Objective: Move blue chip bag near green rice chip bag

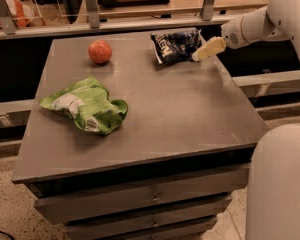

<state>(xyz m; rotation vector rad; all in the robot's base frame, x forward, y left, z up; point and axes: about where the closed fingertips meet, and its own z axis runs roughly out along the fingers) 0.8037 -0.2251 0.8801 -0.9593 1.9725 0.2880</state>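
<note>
The blue chip bag [174, 45], dark navy with white lettering, lies at the far right of the grey table top [180, 109]. The green rice chip bag [86, 105], lime green and wrinkly with white patches, lies at the left middle of the table. My gripper [206, 50], with cream-coloured fingers, reaches in from the right on a white arm and sits right at the blue bag's right edge, low over the table.
A round orange-red fruit [100, 51] sits at the far left of the table. The table has drawers [150, 198] in front. A rail with posts [91, 6] runs behind it. The robot's white body [280, 184] stands at the lower right.
</note>
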